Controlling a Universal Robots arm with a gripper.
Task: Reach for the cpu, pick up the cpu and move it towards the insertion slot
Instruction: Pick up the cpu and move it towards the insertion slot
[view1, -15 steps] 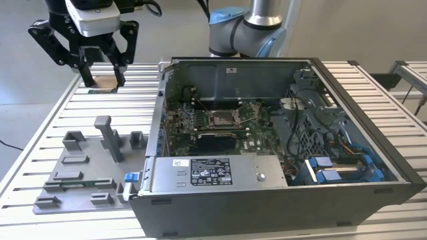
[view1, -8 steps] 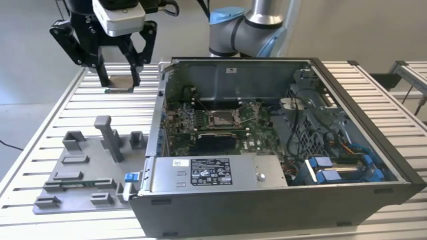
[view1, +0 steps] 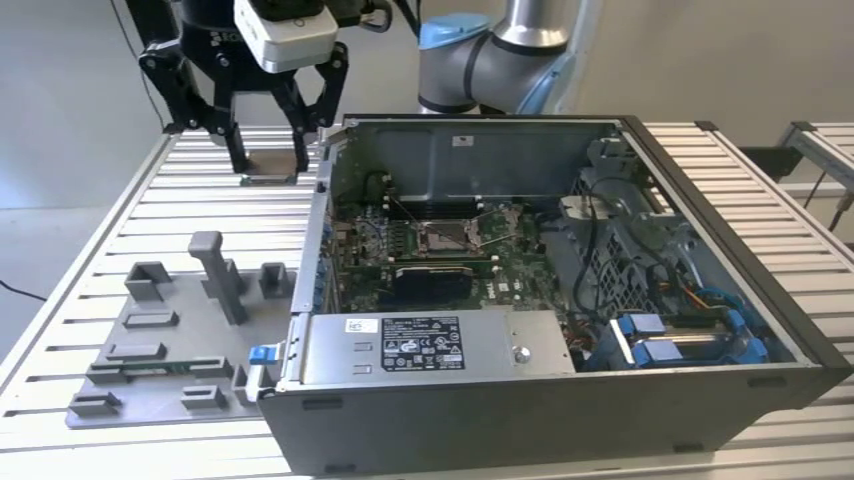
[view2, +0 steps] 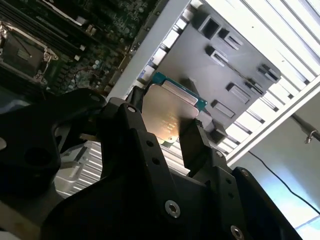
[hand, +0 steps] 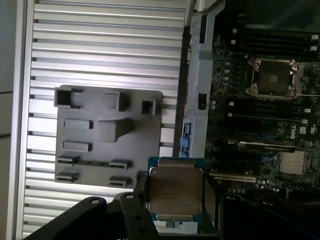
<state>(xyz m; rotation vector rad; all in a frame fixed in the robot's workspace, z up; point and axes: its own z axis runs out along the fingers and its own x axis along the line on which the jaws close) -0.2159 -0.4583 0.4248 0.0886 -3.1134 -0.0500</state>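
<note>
My gripper (view1: 272, 172) is shut on the cpu (view1: 272, 162), a thin square chip with a silvery top, held flat between the two black fingers. It hangs above the slatted table, just to the exterior view's left of the open computer case's wall. Both wrist views show the cpu (view2: 167, 112) (hand: 176, 189) clamped at its opposite edges, well above the grey fixture plate (hand: 107, 137). The insertion slot (view1: 445, 236) (hand: 274, 78) (view2: 22, 52), a square silver-framed socket on the green motherboard, lies inside the case, apart from the chip.
The open computer case (view1: 561, 400) fills the exterior view's right, its side wall (view1: 324, 190) standing between the gripper and the motherboard. The grey fixture plate (view1: 160, 340) with upright blocks lies on the slatted table (view1: 94, 260). Cables and blue connectors (view1: 667, 340) crowd the case's right side.
</note>
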